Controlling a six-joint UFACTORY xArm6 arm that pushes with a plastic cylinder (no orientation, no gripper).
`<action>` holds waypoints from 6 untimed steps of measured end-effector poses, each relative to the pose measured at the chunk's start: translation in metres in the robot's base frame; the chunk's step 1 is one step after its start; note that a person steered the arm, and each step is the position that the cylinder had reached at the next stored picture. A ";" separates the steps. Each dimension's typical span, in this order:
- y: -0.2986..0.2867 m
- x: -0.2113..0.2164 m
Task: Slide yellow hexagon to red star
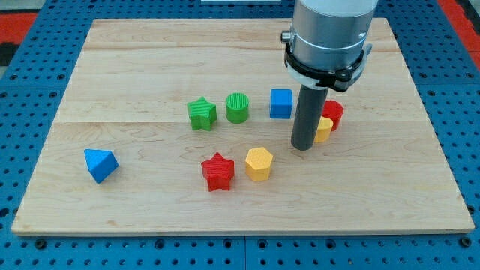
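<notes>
While the wooden counter (pixel 135 67) lies wide, the arm carries no gripper, only a rod holding nothing. Its tip (pixel 303 148) rests up-right of the yellow hexagon (pixel 259 163), which sits just beside the red star (pixel 218 172). Best swing round the hexagon's right side, then nudge gently leftward.

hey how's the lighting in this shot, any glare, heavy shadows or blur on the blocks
Camera view: even, soft light; only faint shadows under the red star and yellow hexagon; no strong glare on the wooden board. Blocks look sharp. My tip is in focus; the rod partly hides a yellow block behind it.
</notes>
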State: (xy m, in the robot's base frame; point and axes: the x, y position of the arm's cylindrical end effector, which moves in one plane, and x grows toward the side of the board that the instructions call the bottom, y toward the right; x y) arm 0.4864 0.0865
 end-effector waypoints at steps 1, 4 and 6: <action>0.005 0.004; 0.025 0.064; -0.053 0.037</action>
